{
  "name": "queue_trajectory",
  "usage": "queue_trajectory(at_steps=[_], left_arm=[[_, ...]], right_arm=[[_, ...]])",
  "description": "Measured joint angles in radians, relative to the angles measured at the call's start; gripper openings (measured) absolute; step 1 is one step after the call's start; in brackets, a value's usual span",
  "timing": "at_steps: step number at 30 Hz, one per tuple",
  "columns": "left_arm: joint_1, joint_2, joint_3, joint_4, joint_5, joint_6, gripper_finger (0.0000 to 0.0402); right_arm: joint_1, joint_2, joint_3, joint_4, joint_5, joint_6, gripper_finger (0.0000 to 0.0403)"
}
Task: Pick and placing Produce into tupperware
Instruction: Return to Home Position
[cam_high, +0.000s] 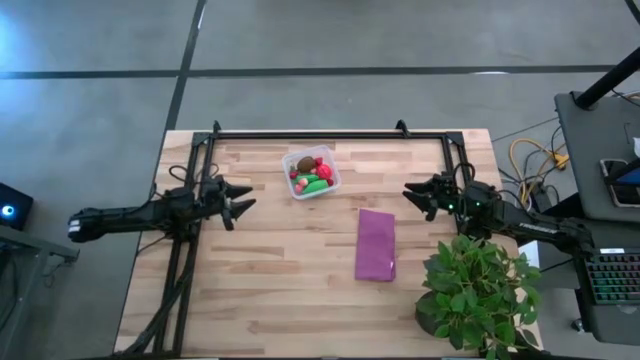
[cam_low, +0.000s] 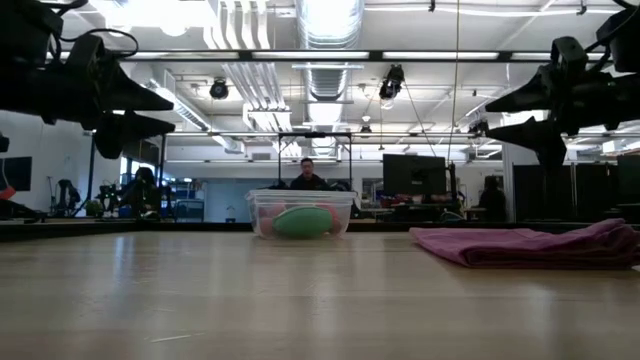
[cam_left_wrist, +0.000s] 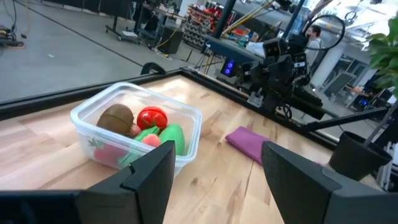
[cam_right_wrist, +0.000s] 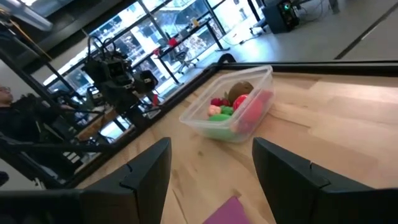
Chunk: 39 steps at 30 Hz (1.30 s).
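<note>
My left jaws, at the tip of my left arm (cam_high: 130, 218), hang above the left side of the surface (cam_high: 270, 290), spread open and holding nothing. My right jaws, on my right arm (cam_high: 520, 222), hang over the opposite side, also open and empty. The two sets face each other, well apart. Between them, close to the railed edge, sits the clear container (cam_high: 288, 158). The produce (cam_high: 312, 175) lies inside it: a brown oval piece (cam_left_wrist: 116, 118), a red round one (cam_left_wrist: 152, 117) and green ones (cam_left_wrist: 171, 134), packed together. A purple cloth (cam_high: 376, 244) lies flat nearer my right arm, apart from the container. A potted plant (cam_high: 475, 290) stands by that arm.
</note>
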Motion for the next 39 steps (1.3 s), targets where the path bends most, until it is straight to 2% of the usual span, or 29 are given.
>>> queue_trajectory(at_steps=[39], left_arm=[[0.000, 0.082, 0.000, 0.001, 0.001, 0.001, 0.0224]], right_arm=[[0.000, 0.000, 0.000, 0.000, 0.000, -0.002, 0.0216]])
